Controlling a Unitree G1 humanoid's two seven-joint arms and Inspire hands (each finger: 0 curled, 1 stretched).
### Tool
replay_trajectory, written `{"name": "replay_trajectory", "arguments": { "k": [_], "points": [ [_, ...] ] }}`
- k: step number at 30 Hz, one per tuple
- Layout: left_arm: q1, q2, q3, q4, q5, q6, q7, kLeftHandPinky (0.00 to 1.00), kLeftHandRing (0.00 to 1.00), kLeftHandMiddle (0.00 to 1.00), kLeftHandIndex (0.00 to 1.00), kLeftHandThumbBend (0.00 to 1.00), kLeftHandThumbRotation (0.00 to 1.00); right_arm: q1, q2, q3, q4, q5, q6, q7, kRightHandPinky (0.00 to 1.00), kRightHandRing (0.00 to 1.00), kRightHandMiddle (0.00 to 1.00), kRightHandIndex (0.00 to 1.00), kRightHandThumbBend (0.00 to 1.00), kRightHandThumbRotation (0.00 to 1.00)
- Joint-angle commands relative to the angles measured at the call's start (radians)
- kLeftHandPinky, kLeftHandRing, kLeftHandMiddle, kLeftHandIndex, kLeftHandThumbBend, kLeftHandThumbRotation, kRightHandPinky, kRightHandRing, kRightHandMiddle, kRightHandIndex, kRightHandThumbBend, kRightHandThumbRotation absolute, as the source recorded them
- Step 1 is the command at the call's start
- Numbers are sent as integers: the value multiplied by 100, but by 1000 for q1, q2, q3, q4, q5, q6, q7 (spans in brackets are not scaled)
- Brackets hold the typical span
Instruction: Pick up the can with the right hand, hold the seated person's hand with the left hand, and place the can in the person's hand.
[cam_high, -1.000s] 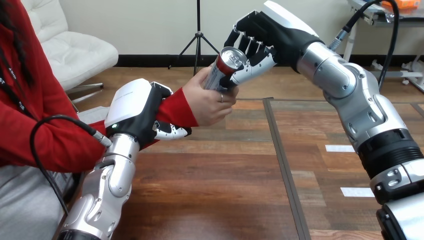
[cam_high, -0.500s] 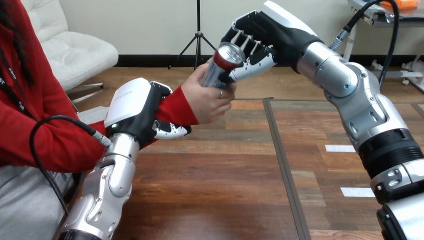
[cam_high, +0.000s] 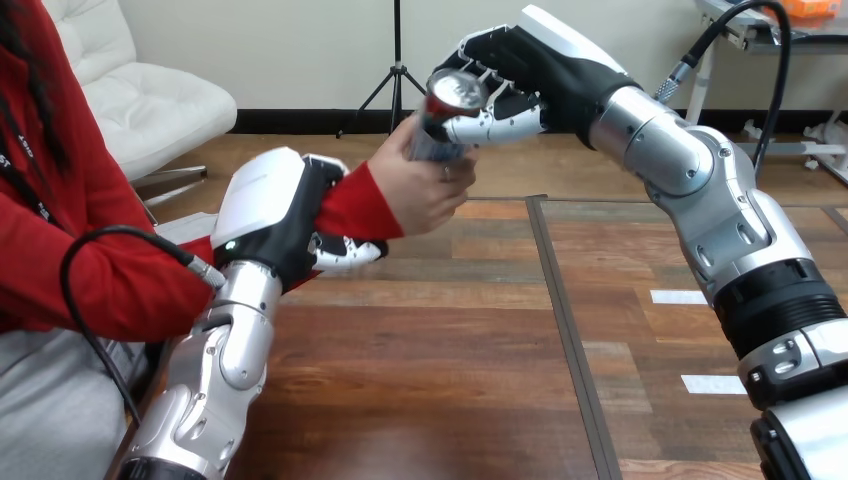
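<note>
Probably light, slick, dent-prone can (cam_high: 443, 118), best held mid-body: right hand (cam_high: 515, 80) clasps its top, person's hand (cam_high: 420, 185) its body, left hand (cam_high: 275, 215) grips wrist (cam_high: 350, 205).

Two robot hands, left hand (cam_high: 272, 212) and right hand (cam_high: 535, 68), one can (cam_high: 440, 120), one person's hand (cam_high: 420, 188).

A white padded chair (cam_high: 150, 100) stood at the upper left before a pale wall (cam_high: 300, 40) with dark skirting (cam_high: 290, 121). A black tripod (cam_high: 397, 80) rose at top centre on the wooden floor (cam_high: 300, 150). A wooden table (cam_high: 450, 340) spread below.
</note>
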Motion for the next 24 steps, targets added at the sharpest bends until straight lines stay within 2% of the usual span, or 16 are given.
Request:
{"name": "replay_trajectory", "arguments": {
  "k": [1, 2, 10, 17, 24],
  "points": [
    [-187, -4, 39, -286, -28, -47, 36, 44, 52, 55, 54, 72, 29, -37, 16, -43, -133, 66, -20, 12, 57, 65, 69, 70, 60, 66],
    [-185, -2, 38, -288, -28, -47, 33, 47, 55, 57, 56, 76, 35, -36, 15, -43, -134, 68, -19, 13, 57, 65, 69, 70, 63, 73],
    [-159, 12, 39, -328, -42, -13, -38, 64, 70, 70, 68, 95, 58, -13, 0, -33, -159, 57, -33, -3, 57, 63, 69, 73, 76, 95],
    [-139, 18, 44, -354, -64, 1, -92, 65, 75, 76, 76, 99, 66, 7, -6, -38, -175, 72, -55, 3, 56, 63, 69, 75, 84, 99],
    [-120, 21, 42, -362, -76, -1, -102, 61, 75, 79, 80, 100, 74, 33, -11, -49, -199, 105, -59, 18, 55, 65, 69, 76, 95, 100]
  ]
}}
